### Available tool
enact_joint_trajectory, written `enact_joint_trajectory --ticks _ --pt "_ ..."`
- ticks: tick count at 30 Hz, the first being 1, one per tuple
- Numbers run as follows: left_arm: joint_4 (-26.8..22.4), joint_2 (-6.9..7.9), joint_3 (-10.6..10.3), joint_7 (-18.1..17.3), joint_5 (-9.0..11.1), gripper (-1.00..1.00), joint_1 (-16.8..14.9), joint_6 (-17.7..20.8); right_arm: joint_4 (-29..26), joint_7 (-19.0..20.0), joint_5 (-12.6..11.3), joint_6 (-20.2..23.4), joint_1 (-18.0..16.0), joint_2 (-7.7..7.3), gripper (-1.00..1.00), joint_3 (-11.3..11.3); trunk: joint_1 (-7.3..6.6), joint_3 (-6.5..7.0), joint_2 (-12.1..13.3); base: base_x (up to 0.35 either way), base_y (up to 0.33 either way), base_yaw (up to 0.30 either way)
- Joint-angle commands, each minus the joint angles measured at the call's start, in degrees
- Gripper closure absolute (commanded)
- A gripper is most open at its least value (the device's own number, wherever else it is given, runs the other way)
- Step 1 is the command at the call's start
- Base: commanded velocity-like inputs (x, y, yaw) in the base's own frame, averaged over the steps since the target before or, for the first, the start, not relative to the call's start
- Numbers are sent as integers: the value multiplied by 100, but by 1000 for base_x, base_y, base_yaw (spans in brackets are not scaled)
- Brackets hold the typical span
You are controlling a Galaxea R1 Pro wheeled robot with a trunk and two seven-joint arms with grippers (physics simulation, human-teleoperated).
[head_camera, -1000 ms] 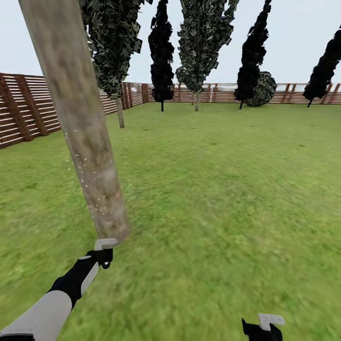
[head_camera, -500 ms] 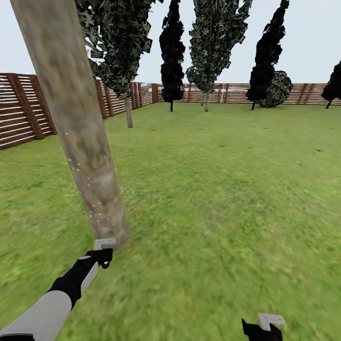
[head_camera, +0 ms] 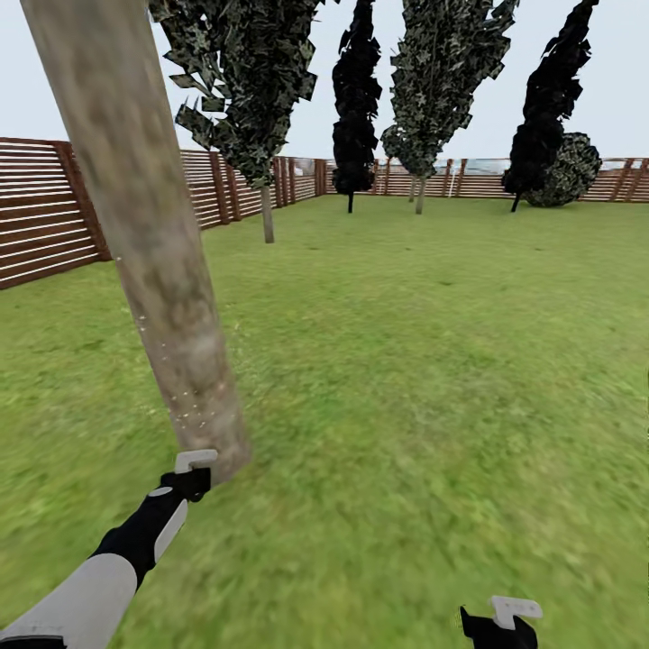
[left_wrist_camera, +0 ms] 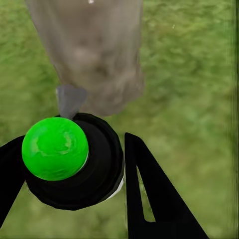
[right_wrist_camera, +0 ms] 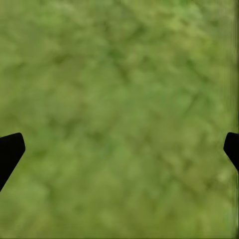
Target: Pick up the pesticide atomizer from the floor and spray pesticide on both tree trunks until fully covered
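**Black-and-white arms with dark, flat-sided fingers**

The left arm (head_camera: 99, 568) starts as a smooth, pale grey-white rounded sleeve at the near left and gives way to a glossy black forearm farther along. A slim light-grey strip runs down the black section. At its far end sits a black wrist block topped by a small pale-grey angular tab.

The left gripper (left_wrist_camera: 69, 164) has matte black, flat, wedge-shaped fingers (left_wrist_camera: 149, 199); one carries a narrow triangular cut-out.

The right gripper (head_camera: 498, 624), at the near right, is a black jagged block bearing a similar pale-grey tab. Its black fingertips (right_wrist_camera: 10, 152) are blunt-cornered.
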Motion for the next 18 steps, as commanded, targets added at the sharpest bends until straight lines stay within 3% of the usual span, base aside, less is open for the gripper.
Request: enact_joint_trajectory --ticks 1,4,15,18 --pt "-1 0 0 0 -1 100 -2 1 0 0 -1 0 0 0 -100 0 0 0 0 83 -268 1" --pt "-1 0 0 0 -1 100 -1 1 0 0 1 0 0 0 -100 0 0 0 0 82 -268 112" --pt "-1 0 0 0 -1 100 0 1 0 0 3 0 0 0 -100 0 0 0 0 82 -268 270" --pt "-1 0 0 0 -1 100 -1 1 0 0 1 0 0 0 -100 0 0 0 0 81 -268 74"
